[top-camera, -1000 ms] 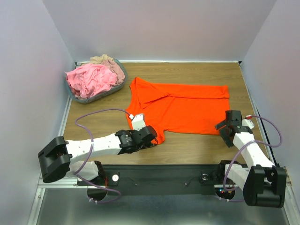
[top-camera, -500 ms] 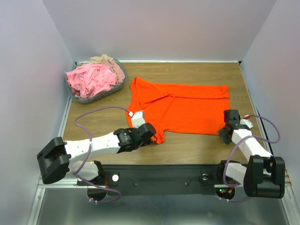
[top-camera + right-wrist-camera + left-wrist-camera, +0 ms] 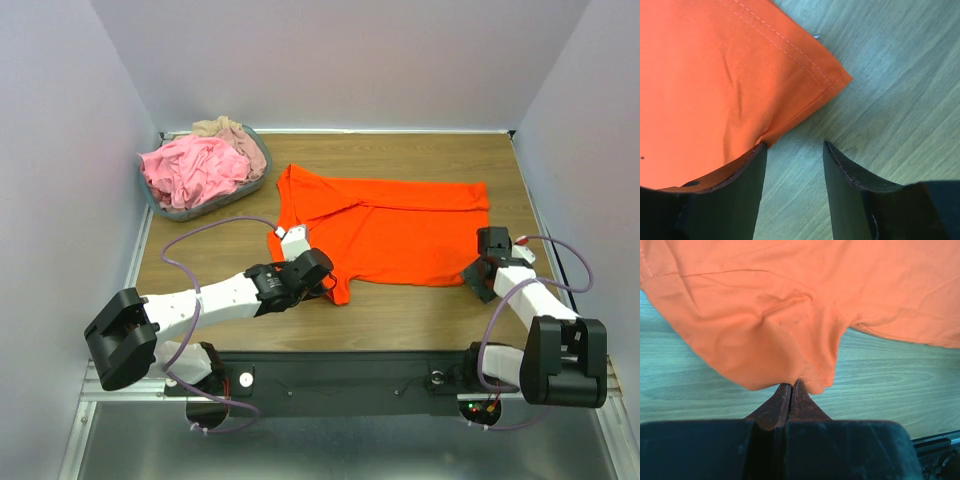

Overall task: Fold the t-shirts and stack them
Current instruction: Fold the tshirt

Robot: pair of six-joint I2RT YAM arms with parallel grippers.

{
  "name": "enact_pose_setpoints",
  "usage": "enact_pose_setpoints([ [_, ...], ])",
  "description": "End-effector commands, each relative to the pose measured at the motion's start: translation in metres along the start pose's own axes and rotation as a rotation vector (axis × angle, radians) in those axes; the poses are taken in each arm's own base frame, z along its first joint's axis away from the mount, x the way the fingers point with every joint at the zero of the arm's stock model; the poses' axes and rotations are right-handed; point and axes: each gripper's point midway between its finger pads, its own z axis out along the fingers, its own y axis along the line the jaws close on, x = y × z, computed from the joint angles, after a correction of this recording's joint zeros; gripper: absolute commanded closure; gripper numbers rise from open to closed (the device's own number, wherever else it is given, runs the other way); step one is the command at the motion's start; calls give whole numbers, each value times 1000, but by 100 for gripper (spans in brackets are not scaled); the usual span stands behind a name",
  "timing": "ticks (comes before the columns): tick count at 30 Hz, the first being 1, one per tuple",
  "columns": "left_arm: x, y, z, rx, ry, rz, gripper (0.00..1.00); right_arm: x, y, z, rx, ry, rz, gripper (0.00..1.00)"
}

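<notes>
The orange-red t-shirt [image 3: 385,228] lies spread flat on the wooden table. My left gripper [image 3: 335,290] is shut on its near left edge; in the left wrist view the shut jaws [image 3: 791,386] pinch a fold of the fabric [image 3: 790,315], lifted slightly off the wood. My right gripper [image 3: 478,278] is open at the shirt's near right corner. In the right wrist view [image 3: 792,147] its left finger [image 3: 747,175] touches the hem, the corner [image 3: 832,80] lies just ahead, and the right finger is over bare wood. Pink t-shirts [image 3: 195,165] and a beige one [image 3: 228,128] are piled in the basket.
The grey oval basket [image 3: 185,213] stands at the far left corner of the table. Grey walls close off the left, right and far sides. Purple cables loop from both arms near the front edge.
My right gripper has closed partway at the shirt's near right corner. My left gripper has shifted slightly forward, still holding the shirt's edge.
</notes>
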Motion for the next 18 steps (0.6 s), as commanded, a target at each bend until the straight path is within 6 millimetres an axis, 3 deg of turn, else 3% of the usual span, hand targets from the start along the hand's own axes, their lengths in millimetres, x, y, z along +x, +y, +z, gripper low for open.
enact_pose_setpoints([
  [1, -15, -11, -6, 23, -31, -6, 100, -23, 40, -9, -186, -66, 56, 45],
  [10, -15, -10, -9, 30, -30, -10, 100, -30, 40, -25, -226, -94, 33, 44],
  [18, -18, -9, -10, 26, -39, -17, 100, -18, 29, 0, -105, -45, 21, 44],
])
